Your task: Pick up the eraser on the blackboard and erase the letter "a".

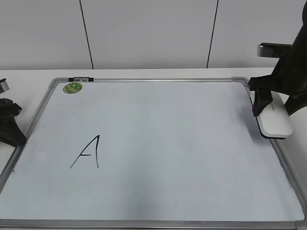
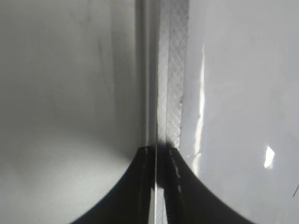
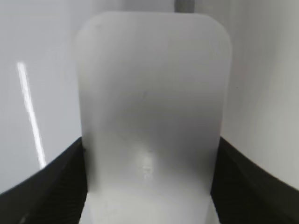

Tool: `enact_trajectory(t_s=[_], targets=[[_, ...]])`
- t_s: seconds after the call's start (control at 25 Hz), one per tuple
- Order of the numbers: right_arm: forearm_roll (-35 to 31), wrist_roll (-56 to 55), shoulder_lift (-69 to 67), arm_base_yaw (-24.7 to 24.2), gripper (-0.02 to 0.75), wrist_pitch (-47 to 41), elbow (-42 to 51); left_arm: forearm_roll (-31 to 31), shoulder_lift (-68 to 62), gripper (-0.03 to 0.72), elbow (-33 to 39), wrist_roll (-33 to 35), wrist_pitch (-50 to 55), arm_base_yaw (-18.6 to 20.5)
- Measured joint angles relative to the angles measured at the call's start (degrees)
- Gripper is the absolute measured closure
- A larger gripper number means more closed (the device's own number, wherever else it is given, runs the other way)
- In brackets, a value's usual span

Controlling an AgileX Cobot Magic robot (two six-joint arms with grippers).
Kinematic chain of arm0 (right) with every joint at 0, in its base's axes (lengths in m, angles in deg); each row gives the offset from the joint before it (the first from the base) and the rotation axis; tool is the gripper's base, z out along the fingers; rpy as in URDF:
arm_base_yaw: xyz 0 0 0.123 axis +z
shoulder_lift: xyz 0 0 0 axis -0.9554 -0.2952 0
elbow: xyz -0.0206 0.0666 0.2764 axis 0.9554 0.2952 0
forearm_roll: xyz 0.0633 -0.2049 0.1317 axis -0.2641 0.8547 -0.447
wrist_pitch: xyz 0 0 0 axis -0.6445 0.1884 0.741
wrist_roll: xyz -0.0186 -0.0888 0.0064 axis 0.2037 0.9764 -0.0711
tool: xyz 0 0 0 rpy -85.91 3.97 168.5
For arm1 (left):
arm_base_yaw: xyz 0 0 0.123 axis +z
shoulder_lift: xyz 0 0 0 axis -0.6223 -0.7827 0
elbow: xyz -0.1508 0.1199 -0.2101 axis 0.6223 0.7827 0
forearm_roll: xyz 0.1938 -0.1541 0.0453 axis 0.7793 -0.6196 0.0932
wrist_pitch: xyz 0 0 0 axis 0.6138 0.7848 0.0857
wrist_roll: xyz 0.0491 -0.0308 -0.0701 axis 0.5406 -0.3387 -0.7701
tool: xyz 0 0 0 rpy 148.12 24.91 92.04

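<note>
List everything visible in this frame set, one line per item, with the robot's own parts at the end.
blackboard: one, white surface with silver-grey frame, flat on the table and filling most of the exterior view.
capital "A": one, black marker, lower left of the board; no lowercase "a" visible.
sticker: one, round, green, top left corner of the board.
eraser: one, white, over the board's right edge, between the right gripper's fingers.
table: one, white, under the board.
wall: light grey panels with dark seams, behind the table.
left gripper: one, black, at the board's left edge.
right gripper: one, black, closed on the eraser's sides.
</note>
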Motion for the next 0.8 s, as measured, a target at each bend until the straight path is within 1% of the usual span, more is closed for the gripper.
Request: enact_trajectory(t_s=[0.44, 0.8], targets=[[-1.17, -0.11, -5.71, -0.04, 0.2, 1.75, -0.34, 0.0, 0.0, 0.656, 0.0, 0.0, 0.0, 0.0], [-1.26, 0.5, -9.04, -0.04, 0.2, 1.32, -4.33, -0.12, 0.0, 0.656, 0.0, 0.0, 0.0, 0.0]])
